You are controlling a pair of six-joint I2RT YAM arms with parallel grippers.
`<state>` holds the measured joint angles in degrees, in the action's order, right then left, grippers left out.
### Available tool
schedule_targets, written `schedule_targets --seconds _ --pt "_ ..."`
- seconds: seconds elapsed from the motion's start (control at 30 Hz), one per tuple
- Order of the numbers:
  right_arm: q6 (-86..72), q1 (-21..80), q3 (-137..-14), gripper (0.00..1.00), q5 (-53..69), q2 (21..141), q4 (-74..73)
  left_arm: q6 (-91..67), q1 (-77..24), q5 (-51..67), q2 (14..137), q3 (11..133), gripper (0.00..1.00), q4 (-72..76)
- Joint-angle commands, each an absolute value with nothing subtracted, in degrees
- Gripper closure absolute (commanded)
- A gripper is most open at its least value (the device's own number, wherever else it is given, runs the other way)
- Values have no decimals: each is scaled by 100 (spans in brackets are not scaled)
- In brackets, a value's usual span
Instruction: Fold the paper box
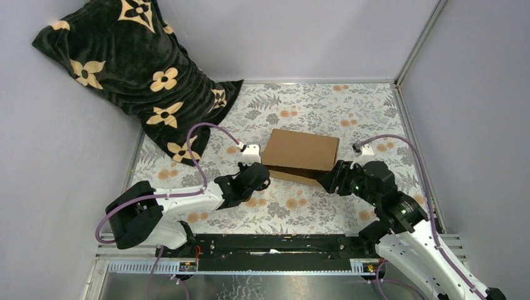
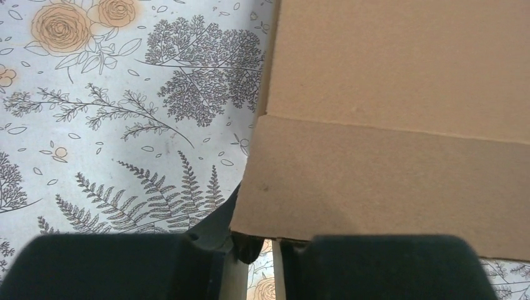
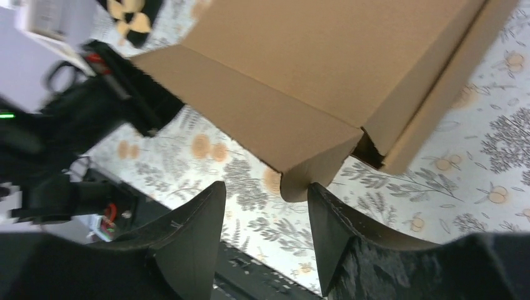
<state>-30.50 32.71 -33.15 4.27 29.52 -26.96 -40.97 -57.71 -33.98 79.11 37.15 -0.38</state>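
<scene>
Nearest the camera, a black rail [image 1: 275,245] carries both arm bases along the table's near edge. Just beyond it, the two arms reach inward to the near side of the box [image 1: 301,150].

The left gripper [image 1: 265,177] sits at the box's near left corner. In its wrist view the fingers [image 2: 375,269] stand close together with only a narrow slit between them. The lower edge of the front flap lies across the right one, but I cannot tell whether they pinch the cardboard.

The right gripper [image 1: 322,179] is at the near right corner and is released. Its fingers [image 3: 194,237] stand well apart, and the folded corner of the front flap hangs just above the gap, unpinched.

The box lies in the middle of the flowered tablecloth [image 1: 350,109], folded into a shallow shape with its plain brown lid on top. Its long axis runs left to right, roughly parallel to the rail, with the left end turned slightly farther back. The lid's front edge faces the arms and is not fully down: a dark gap shows at the near right corner.

Farthest off, a black blanket [image 1: 125,69] with tan flowers leans in the far left corner against the wall.
</scene>
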Motion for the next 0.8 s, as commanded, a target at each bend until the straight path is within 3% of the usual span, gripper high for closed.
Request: schedule_targets --seconds 0.0,0.2,0.53,0.77 --pt "-3316 3326 -4150 41 1006 2956 -2779 -4211 -5819 -3595 7831 3711 78 -110" --pt "-3303 3322 -4732 33 616 3132 -3437 -4314 -5819 -3616 7816 3654 79 -149" --pt "-3647 3327 -4086 36 -234 2804 -3208 -4371 -5819 -3639 7583 3473 79 -218" --pt "-3148 3320 -4727 38 -538 4214 -2787 -4520 -5819 -3608 7281 3213 79 -225"
